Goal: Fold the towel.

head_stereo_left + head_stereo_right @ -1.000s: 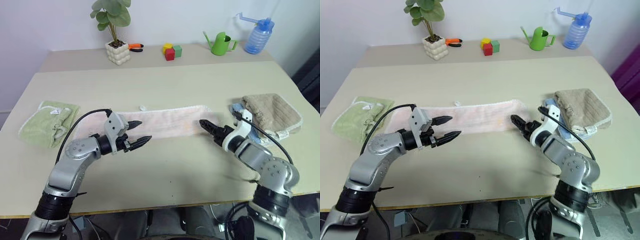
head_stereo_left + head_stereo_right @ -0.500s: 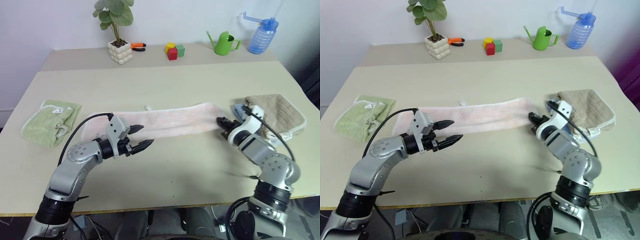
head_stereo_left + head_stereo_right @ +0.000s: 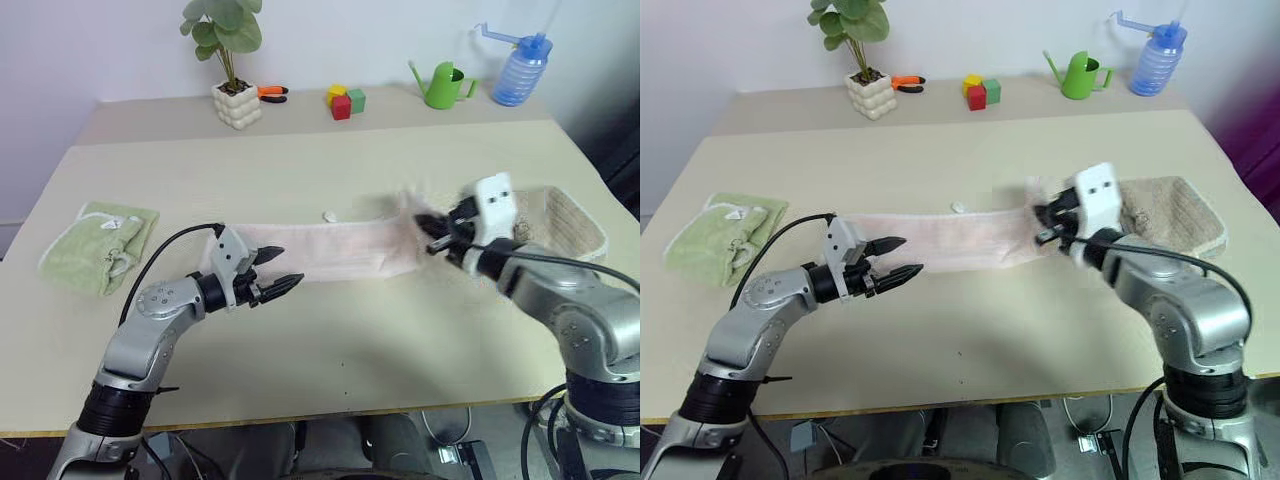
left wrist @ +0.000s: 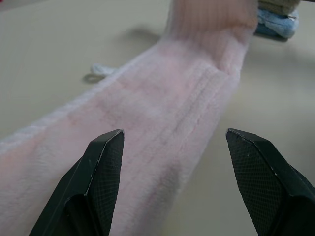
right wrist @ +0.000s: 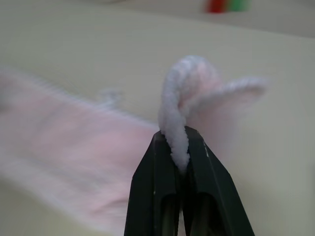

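A: Head views? Where's the towel [image 3: 330, 250]?
B: Long pink strip across the table [image 3: 330, 150]. Its right end is raised, pinched in the right gripper [image 3: 1048, 222]. Left gripper [image 3: 278, 268] gapes over the left end (not gripping).
A: Left wrist view?
B: Fingers [image 4: 103, 162] spread apart, towel below and between them.
A: Right wrist view?
B: Fingers [image 5: 162, 172] clamped on a bunched towel edge.

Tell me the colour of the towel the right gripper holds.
Pale pink towel; left wrist view shows it best.
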